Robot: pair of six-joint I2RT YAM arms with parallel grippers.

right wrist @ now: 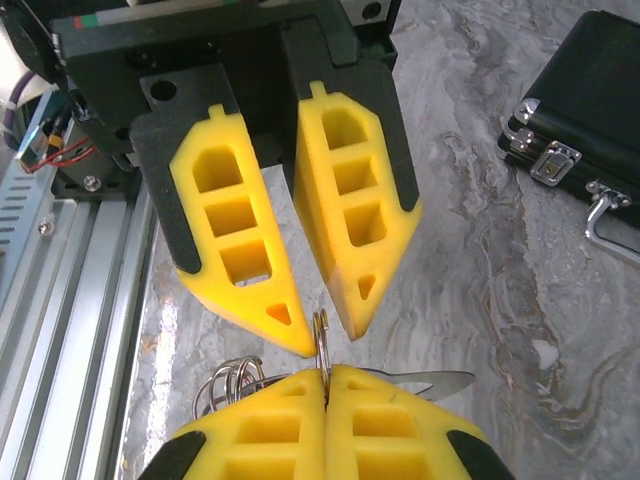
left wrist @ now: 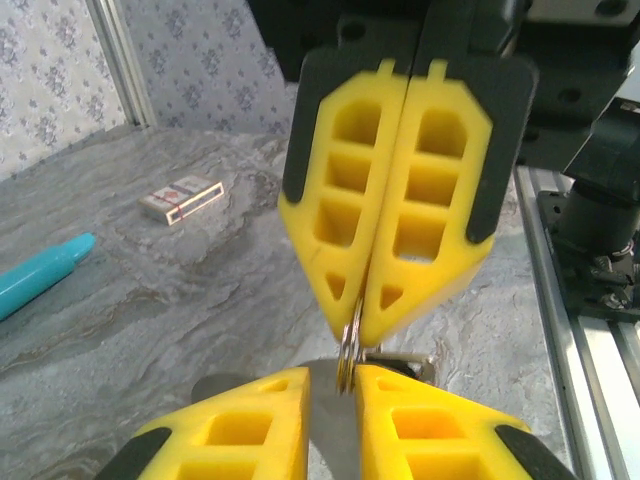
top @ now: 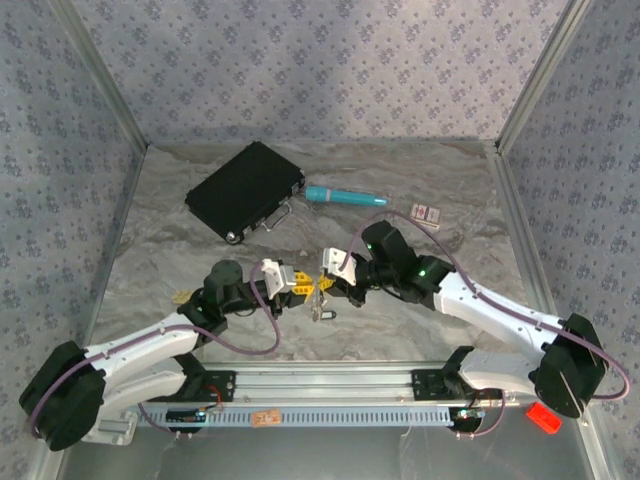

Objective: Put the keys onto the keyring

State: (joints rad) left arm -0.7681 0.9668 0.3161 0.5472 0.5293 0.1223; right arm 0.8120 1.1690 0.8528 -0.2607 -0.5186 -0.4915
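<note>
The thin silvery keyring (right wrist: pixel 320 335) stands edge-on between the two grippers, above the grey table (top: pixel 400 320). My right gripper (right wrist: pixel 325 375) is shut on the ring's lower part. My left gripper (left wrist: pixel 335 385) is open, and the keyring (left wrist: pixel 347 355) sits in the gap close to its right finger. From above, the left gripper (top: pixel 305 284) and right gripper (top: pixel 323 279) meet tip to tip. Silvery chain loops (right wrist: pixel 222 380) and a metal key blade (right wrist: pixel 440 380) hang under the right fingers. A dark-headed key (top: pixel 322 314) dangles below them. A small brassy piece (top: pixel 180 296) lies left of the left arm.
A black case (top: pixel 245 190) with metal latches lies at the back left, with a teal pen (top: pixel 345 196) beside it. A small card box (top: pixel 428 213) sits further right. The metal rail (top: pixel 330 385) runs along the near edge, and patterned walls close in the sides.
</note>
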